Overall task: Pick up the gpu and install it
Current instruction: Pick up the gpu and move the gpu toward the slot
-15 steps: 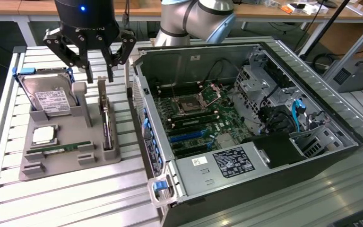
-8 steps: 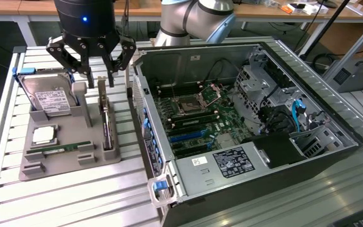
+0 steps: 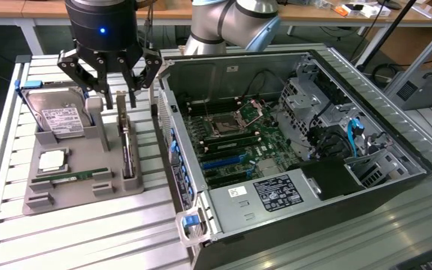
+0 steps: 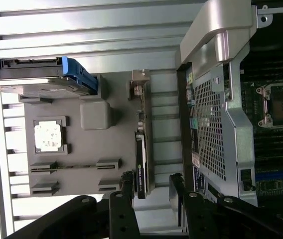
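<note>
In the exterior view my jaws stand wide apart and hold nothing, with the fingertips hanging above the far end of the grey tray on the slatted bench. The gpu stands on edge in a slot along the side of the tray nearest the open computer case, thin and dark, and its upper edge runs away from under me toward the near end of the tray. On the other side of me the hard drive leans in its blue frame, the processor lies flat lower down the tray, and the memory stick sits in its own slot below that. In the wrist view the card runs straight between my two dark fingers. One finger is on either side of its line and neither touches it, and its silver bracket is at the end far from me. The case wall stands just beside the card, with the board and its slots visible beyond. I judge the step in hand to be lining up for the pick, since nothing is lifted and nothing is fitted in the case. The grasp calls for me to come straight down with the card kept centred, close on its two flat faces, and keep clear of the case wall
</note>
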You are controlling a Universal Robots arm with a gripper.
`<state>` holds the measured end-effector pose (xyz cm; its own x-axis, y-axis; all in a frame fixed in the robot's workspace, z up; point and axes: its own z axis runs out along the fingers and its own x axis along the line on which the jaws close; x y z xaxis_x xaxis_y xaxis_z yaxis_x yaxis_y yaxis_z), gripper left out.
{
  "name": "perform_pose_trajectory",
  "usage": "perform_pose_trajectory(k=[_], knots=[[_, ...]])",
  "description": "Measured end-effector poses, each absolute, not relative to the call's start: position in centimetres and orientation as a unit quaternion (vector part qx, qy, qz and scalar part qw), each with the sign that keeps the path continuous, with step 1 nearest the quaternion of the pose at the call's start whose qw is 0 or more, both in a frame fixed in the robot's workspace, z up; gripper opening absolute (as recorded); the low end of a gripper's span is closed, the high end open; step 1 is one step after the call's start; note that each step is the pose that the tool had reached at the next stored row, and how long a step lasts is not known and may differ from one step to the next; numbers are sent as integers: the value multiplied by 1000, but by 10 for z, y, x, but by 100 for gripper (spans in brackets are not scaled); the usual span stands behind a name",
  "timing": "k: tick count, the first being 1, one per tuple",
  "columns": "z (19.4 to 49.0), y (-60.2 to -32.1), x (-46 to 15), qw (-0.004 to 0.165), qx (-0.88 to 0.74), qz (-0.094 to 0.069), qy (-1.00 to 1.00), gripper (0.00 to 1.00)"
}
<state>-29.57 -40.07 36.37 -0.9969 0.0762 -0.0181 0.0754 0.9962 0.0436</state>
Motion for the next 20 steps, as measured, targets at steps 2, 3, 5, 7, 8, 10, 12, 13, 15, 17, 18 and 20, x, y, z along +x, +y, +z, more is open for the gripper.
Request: perform_pose_trajectory(k=[2,3,5,7,8,10,12,13,15,17,18,20], knots=[[362,-401,-296,10,38,21,999,42],[361,-401,-296,10,38,21,999,42],[360,-401,-296,10,38,21,999,42],[360,-401,-296,10,38,21,999,42],[360,-401,-296,10,38,22,999,42],[359,-401,-296,10,38,22,999,42],[359,-401,-296,10,38,22,999,42],[359,-401,-296,10,38,22,999,42],[359,-401,-296,10,38,22,999,42],[359,-401,-296,10,38,22,999,42],[359,-401,-296,10,38,22,999,42],[358,-401,-296,10,38,22,999,42]])
